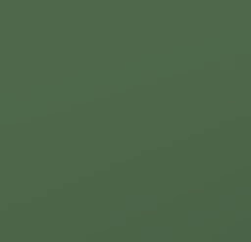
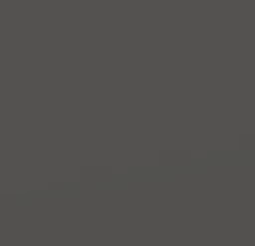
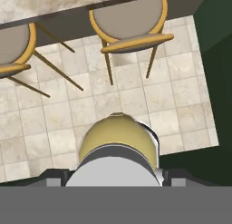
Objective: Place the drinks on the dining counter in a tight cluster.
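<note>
**Yellow bottle seen from above, stools and floor below**

Two stools stand on the floor. One (image 3: 129, 26) is near the top middle of the hand view, with a grey seat, a curved yellow back and thin yellow legs. The other (image 3: 13, 53) is at the left edge, cut off by the frame. Both seats are tucked partly under the table (image 3: 50, 3), whose tan-and-brown marbled edge runs along the top left with a dark band beneath it.

The floor (image 3: 149, 100) is laid with pale beige square tiles. To the right of it rises a dark green wall (image 3: 217, 82). The left base view is one flat green surface and the right base view one flat grey surface; nothing can be told apart in either.

The yellow bottle (image 3: 115, 137) fills the lower middle of the hand view, right in front of the camera, its pale cap end towards the lens. It hangs above the tiles, off the table. The fingers of the pincer show on either side of it, wide apart, but I cannot tell whether the pincer grips the bottle.
</note>
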Motion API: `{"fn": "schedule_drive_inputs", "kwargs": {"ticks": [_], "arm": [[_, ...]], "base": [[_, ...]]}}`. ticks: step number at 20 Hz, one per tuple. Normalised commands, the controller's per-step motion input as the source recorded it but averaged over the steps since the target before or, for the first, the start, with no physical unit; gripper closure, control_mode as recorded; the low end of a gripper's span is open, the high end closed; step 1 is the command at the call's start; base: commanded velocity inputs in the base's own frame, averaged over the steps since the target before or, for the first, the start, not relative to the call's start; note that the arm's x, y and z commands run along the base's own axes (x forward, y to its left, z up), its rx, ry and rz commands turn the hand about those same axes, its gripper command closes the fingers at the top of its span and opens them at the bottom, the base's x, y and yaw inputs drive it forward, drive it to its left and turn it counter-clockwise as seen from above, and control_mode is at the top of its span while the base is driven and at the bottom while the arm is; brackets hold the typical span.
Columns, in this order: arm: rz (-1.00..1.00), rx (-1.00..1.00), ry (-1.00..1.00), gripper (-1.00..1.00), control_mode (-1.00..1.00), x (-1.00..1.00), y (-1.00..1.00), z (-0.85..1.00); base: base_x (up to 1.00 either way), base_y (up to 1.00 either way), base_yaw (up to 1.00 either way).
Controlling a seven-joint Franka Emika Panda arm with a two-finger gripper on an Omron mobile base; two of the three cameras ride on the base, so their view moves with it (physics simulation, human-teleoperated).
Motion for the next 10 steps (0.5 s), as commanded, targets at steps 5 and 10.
{"fn": "schedule_drive_inputs", "kwargs": {"ticks": [5,10], "arm": [[0.00,0.00,0.00,1.00,1.00,0.00,0.00,0.00],[0.00,0.00,0.00,1.00,1.00,0.00,0.00,0.00]], "base": [[-0.31,1.00,-0.25],[-0.57,1.00,-0.27]]}}
